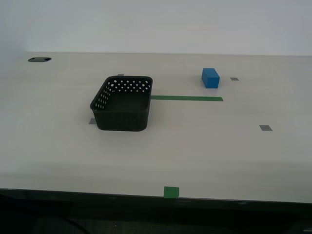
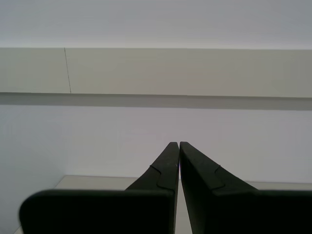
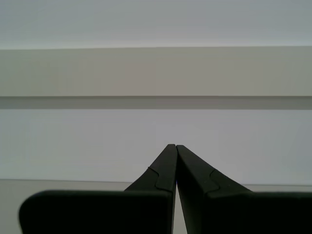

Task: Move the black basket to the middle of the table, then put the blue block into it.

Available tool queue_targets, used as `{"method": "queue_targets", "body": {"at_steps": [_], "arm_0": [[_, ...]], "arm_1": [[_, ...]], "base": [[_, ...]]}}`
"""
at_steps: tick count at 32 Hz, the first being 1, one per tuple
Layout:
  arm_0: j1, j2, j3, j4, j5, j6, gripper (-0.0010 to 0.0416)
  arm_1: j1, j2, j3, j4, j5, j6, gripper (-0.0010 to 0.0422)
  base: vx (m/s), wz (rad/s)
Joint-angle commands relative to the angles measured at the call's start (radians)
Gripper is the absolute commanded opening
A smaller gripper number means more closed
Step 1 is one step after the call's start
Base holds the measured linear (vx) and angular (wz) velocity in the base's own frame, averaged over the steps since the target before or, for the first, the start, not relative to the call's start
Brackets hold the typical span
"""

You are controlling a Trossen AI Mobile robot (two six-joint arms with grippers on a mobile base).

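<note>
Status: the task stands at its start, as far as the views show; neither step appears complete.

The black basket [image 1: 123, 103] rests upright on the tabletop [image 1: 204, 146], toward the exterior view's left of the green tape strip [image 1: 187, 98], with one end of the strip touching or just meeting its wall. Whether this position counts as the middle is a judgement; it looks off-centre, so a short shift is probably still required. The basket is empty.

The blue block [image 1: 210, 78] sits on the tabletop beyond the tape strip, well apart from the basket and not inside it. A green square mark [image 1: 171, 192] lies at the near edge.

My first gripper [image 3: 174, 147] has its jaws together, tips touching, clamped on nothing. My second gripper [image 2: 178, 144] is in the same condition: jaws together, nothing between them. Both wrist views look out level at a pale wall, with only a sliver of tabletop below the jaws. Neither the basket nor the block is in front of either gripper, and neither arm appears in the exterior view, so both task objects lie well apart from the grippers.

Remaining: reposition the basket, grasp the block, place it inside.
</note>
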State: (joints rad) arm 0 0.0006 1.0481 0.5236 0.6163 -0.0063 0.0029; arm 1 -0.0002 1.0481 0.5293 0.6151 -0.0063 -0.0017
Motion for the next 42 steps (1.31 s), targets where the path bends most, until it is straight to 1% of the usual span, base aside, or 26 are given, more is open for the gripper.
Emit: {"method": "queue_targets", "body": {"at_steps": [1, 3, 4, 5, 6, 7, 8, 12, 13, 14, 18, 21, 23, 25, 28, 32, 33, 34, 35, 42], "arm_0": [[0.000, 0.000, 0.001, 0.004, 0.001, 0.000, 0.0001], [0.000, 0.000, 0.001, 0.004, 0.001, 0.000, 0.0001], [0.000, 0.000, 0.001, 0.003, 0.001, 0.000, 0.0001], [0.000, 0.000, 0.001, 0.004, 0.001, 0.000, 0.0001], [0.000, 0.000, 0.001, 0.004, 0.001, 0.000, 0.0001], [0.000, 0.000, 0.001, 0.004, 0.001, 0.000, 0.0001], [0.000, 0.000, 0.001, 0.004, 0.001, 0.000, 0.0001], [0.000, 0.000, 0.001, 0.004, 0.001, 0.000, 0.0000], [0.000, 0.000, 0.001, 0.004, 0.001, 0.000, 0.0000], [0.000, 0.000, 0.001, 0.004, 0.000, 0.000, 0.0001], [0.000, 0.000, 0.001, -0.002, 0.000, 0.001, 0.0001], [0.001, 0.000, 0.001, -0.029, 0.000, 0.001, 0.0001], [0.001, 0.000, 0.001, -0.049, 0.000, 0.001, 0.0000], [0.001, 0.000, 0.001, -0.076, 0.000, 0.001, 0.0001], [0.001, 0.000, 0.001, -0.087, 0.000, 0.001, 0.0001], [0.001, 0.000, 0.001, -0.095, 0.000, 0.006, 0.0000], [0.001, 0.000, 0.001, -0.095, 0.000, 0.006, 0.0001], [0.002, 0.000, 0.001, -0.095, 0.000, 0.013, 0.0001], [0.002, 0.000, 0.001, -0.097, 0.000, 0.017, 0.0000], [0.002, 0.000, 0.001, -0.115, 0.000, 0.020, 0.0001]], "arm_1": [[0.000, 0.000, 0.000, -0.009, 0.006, -0.011, 0.0000], [-0.001, 0.000, 0.003, -0.037, 0.074, -0.011, 0.0000], [-0.001, 0.000, 0.019, -0.097, 0.161, -0.024, 0.0000], [-0.002, 0.000, 0.034, -0.146, 0.208, -0.036, 0.0000], [-0.011, 0.001, 0.072, -0.265, 0.253, -0.064, 0.0000], [-0.021, 0.007, 0.099, -0.343, 0.252, -0.071, 0.0000], [-0.034, 0.015, 0.145, -0.459, 0.251, -0.061, 0.0000], [-0.064, 0.060, 0.285, -0.731, 0.251, -0.031, 0.0000], [-0.070, 0.070, 0.309, -0.769, 0.251, -0.023, 0.0000], [-0.087, 0.101, 0.360, -0.848, 0.251, -0.015, 0.0000], [-0.125, 0.176, 0.464, -0.990, 0.251, -0.009, 0.0000], [-0.156, 0.265, 0.546, -1.122, 0.251, -0.016, 0.0000], [-0.171, 0.307, 0.571, -1.165, 0.251, -0.013, 0.0000], [-0.204, 0.394, 0.607, -1.217, 0.251, 0.006, 0.0000], [-0.243, 0.490, 0.625, -1.223, 0.245, 0.006, 0.0000], [-0.278, 0.610, 0.637, -1.225, 0.180, 0.003, 0.0000], [-0.280, 0.625, 0.637, -1.225, 0.171, 0.003, 0.0000], [-0.282, 0.660, 0.637, -1.226, 0.153, 0.003, 0.0000], [-0.282, 0.682, 0.637, -1.226, 0.148, 0.004, 0.0000], [-0.283, 0.764, 0.639, -1.215, 0.150, 0.010, 0.0000]], "base": [[0.000, 0.000], [0.000, 0.000], [0.000, 0.000], [0.000, 0.000], [0.000, 0.000], [0.000, 0.000], [0.000, 0.000], [0.000, 0.000], [0.000, 0.000], [0.000, 0.000], [0.000, 0.000], [0.000, 0.000], [0.000, 0.000], [0.000, 0.000], [0.000, 0.000], [0.000, 0.000], [0.000, 0.000], [0.000, 0.000], [0.000, 0.000], [0.000, 0.000]]}}
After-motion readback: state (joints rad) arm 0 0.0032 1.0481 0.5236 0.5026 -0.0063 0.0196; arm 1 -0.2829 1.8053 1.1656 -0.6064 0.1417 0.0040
